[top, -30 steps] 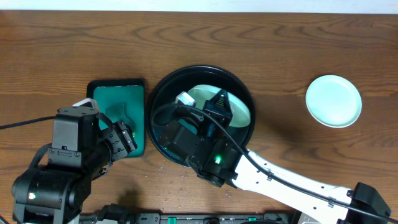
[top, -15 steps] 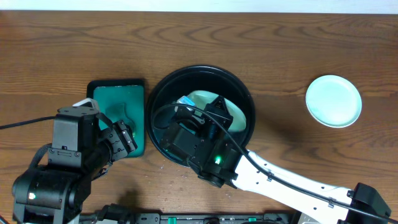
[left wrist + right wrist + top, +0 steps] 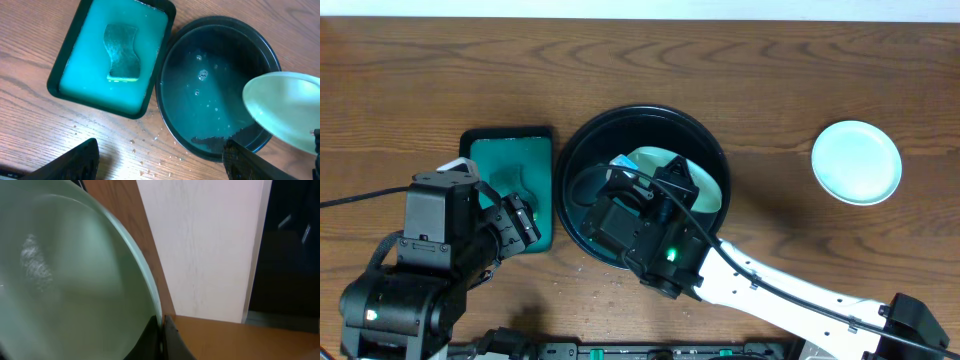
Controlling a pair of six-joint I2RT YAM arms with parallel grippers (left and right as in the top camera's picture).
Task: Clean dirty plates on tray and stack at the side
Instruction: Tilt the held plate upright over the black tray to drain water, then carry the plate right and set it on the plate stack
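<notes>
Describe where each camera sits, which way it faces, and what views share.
Overhead: above the table, facing straight down; left arm and right arm show.
Left wrist: faces down on green tray, sponge, black tray; open left end effector at bottom.
Right wrist: faces the held plate close up; right end effector shut on its rim.
Shared: overhead and left wrist both show both trays.
</notes>
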